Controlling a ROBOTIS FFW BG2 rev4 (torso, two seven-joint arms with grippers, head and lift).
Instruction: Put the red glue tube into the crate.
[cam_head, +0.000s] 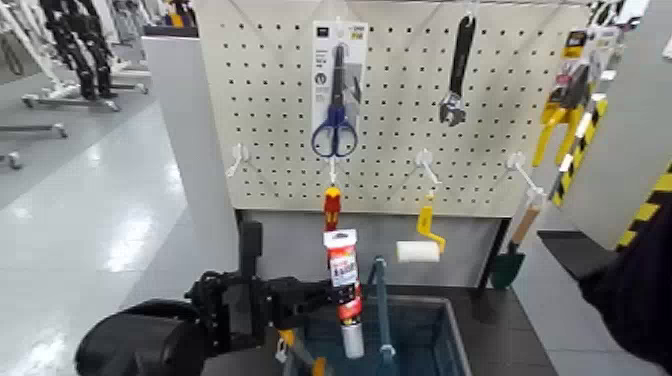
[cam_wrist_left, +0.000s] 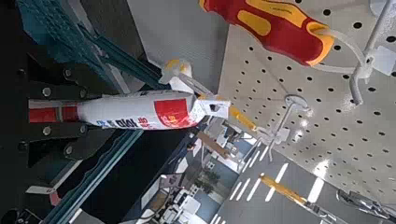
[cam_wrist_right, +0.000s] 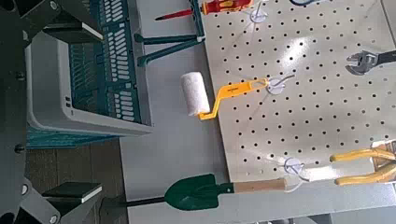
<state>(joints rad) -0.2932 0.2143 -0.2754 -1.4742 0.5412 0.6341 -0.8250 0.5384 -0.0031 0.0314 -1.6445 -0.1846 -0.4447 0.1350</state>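
The red glue tube (cam_head: 343, 268) stands upright, white end down, over the near left part of the crate (cam_head: 452, 322). The jaws of my left gripper (cam_head: 333, 292) reach in from the lower left and are shut on its middle. In the left wrist view the red glue tube (cam_wrist_left: 131, 110) runs out from between the dark fingers (cam_wrist_left: 42, 89), with the gridded crate (cam_wrist_left: 79, 42) behind it. The crate's upright blue handle (cam_head: 380, 300) rises just right of the tube. My right gripper (cam_wrist_right: 23, 117) hangs open and holds nothing, off to the right of the crate (cam_wrist_right: 84, 70).
A pegboard (cam_head: 400, 150) behind the crate carries packed scissors (cam_head: 335, 100), a wrench (cam_head: 457, 75), a red-and-yellow screwdriver (cam_head: 331, 208), a paint roller (cam_head: 420, 245), a green trowel (cam_head: 508, 262) and yellow clamps (cam_head: 560, 110). A white pillar (cam_head: 190, 150) stands at its left.
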